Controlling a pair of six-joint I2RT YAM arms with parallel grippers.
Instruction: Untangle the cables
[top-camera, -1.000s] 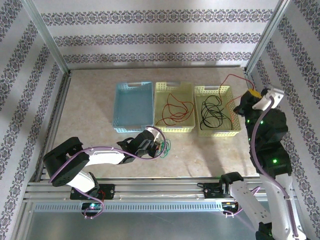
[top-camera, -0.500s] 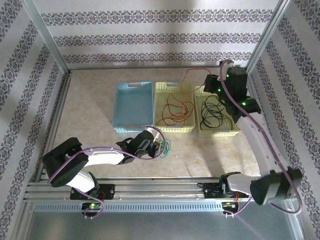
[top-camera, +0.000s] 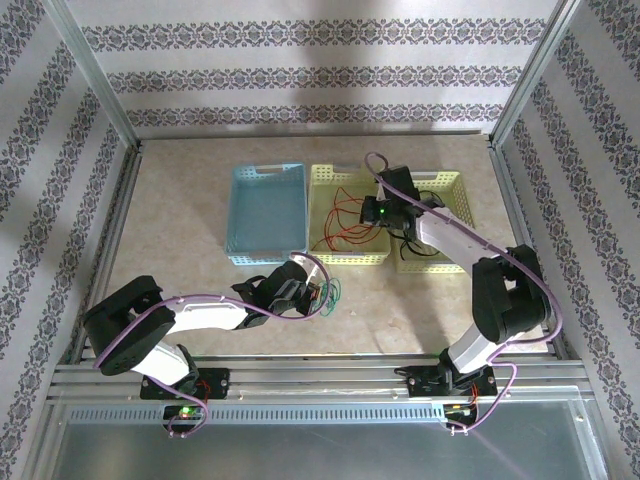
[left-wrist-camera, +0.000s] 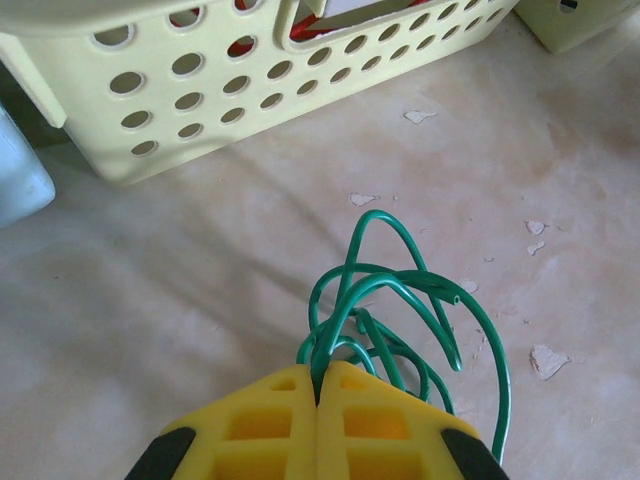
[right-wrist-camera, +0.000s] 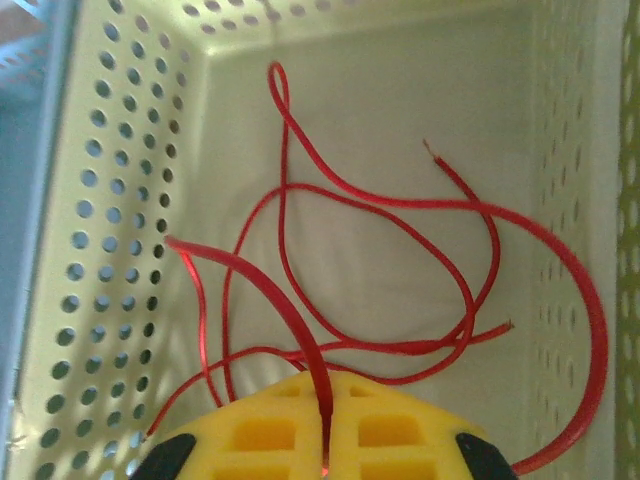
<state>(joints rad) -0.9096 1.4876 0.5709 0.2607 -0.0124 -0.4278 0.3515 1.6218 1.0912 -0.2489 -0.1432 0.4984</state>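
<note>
Left arm (top-camera: 200, 315) laid low along the bench (top-camera: 180, 230), left tool (left-wrist-camera: 320, 385) clamped on the green cable (left-wrist-camera: 400, 290) just before the middle yellow basket (top-camera: 348, 171), right arm (top-camera: 450, 235) bent over it, right tool (right-wrist-camera: 326, 385) pinched shut on the red cable (right-wrist-camera: 600, 330) inside.

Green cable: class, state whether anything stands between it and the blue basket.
Nothing visible does. The green cable, pinched in the shut left pincer, is above bare table; the blue basket lies beyond, with only its own near wall to clear. The middle yellow basket stands beside that path.

Right claw (right-wrist-camera: 325, 388) brought red cable (right-wrist-camera: 400, 203) over middle basket (top-camera: 345, 260).
</note>
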